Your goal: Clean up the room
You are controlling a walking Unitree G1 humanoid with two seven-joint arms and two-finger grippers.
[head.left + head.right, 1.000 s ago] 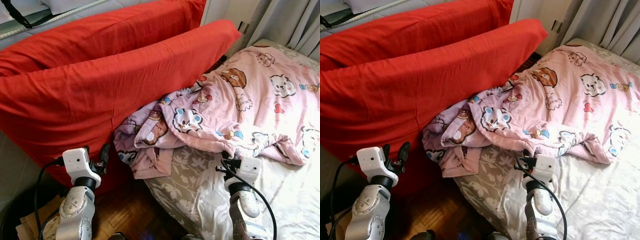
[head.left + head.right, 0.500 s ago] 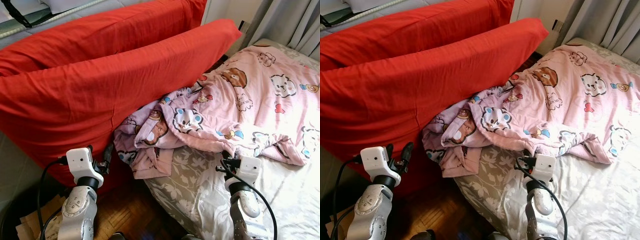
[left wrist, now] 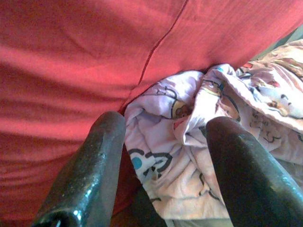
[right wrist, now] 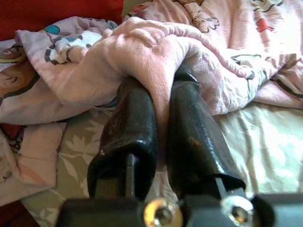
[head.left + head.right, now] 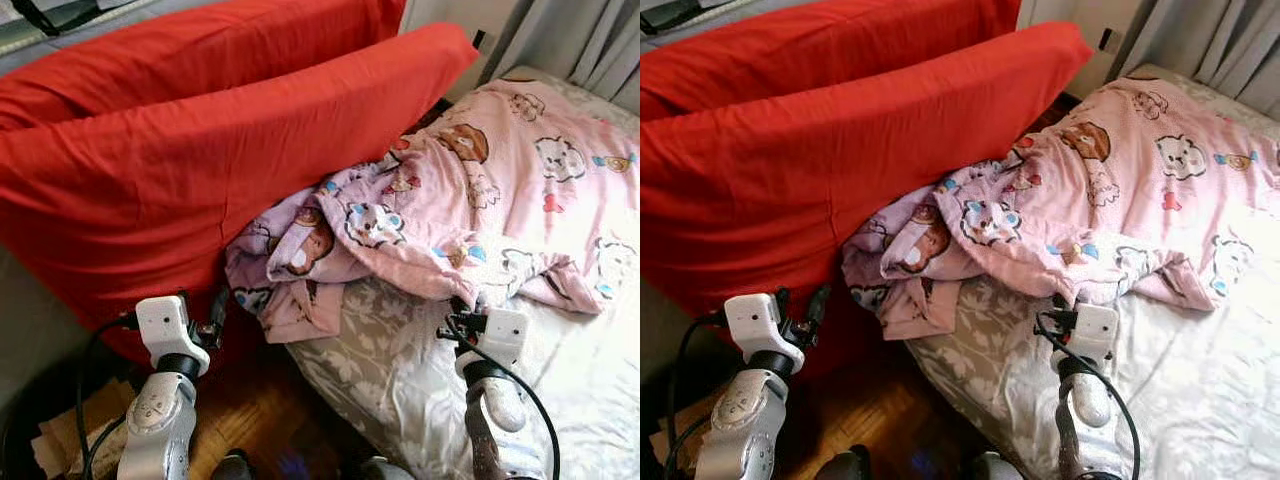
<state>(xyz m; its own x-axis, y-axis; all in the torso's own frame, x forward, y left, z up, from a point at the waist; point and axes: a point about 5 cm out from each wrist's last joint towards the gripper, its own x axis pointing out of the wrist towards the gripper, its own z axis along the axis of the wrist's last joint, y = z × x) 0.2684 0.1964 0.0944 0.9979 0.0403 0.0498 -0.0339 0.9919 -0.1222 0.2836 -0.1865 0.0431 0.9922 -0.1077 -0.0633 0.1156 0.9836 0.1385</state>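
Pink cartoon-print blanket (image 5: 470, 190) rumpled across the bed (image 5: 590, 400), one fold clenched in the right end effector (image 4: 161, 123) at its near edge, left end effector (image 3: 163, 165) spread wide, released, beside the blanket's hanging corner, red cushions (image 5: 200, 170) behind.

Head stereo pair looks down at bed edge, wrist cams close-up, all share pink blanket (image 5: 470, 200).
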